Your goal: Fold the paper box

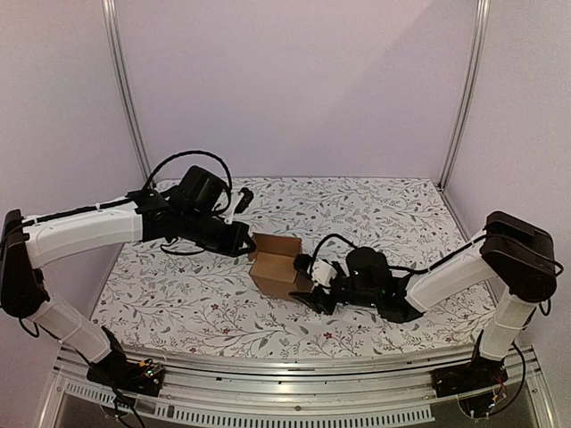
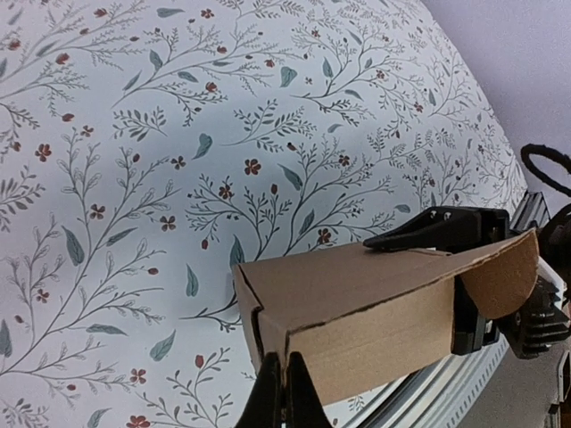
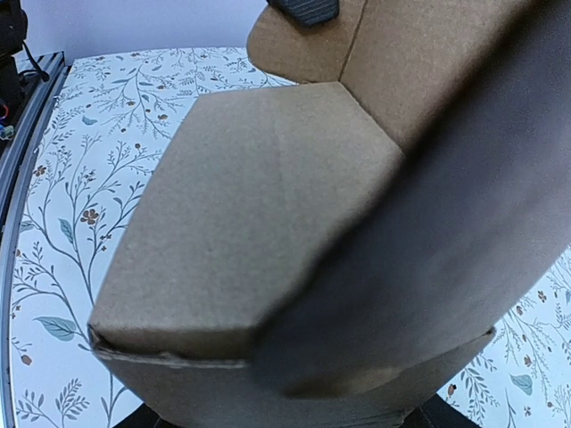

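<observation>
I see the paper box (image 1: pixel 275 266) held up over the middle of the bench (image 1: pixel 401 214). It is brown and half folded, and its top is open. My left claw (image 2: pixel 284 392) is pinched all the way shut on a thin edge at the far left side of the box. My right claw (image 1: pixel 305 282) is partly open. It has 1 finger on each side of the box's right end, so it hugs the box. The 2 claws both touch the box.
</observation>
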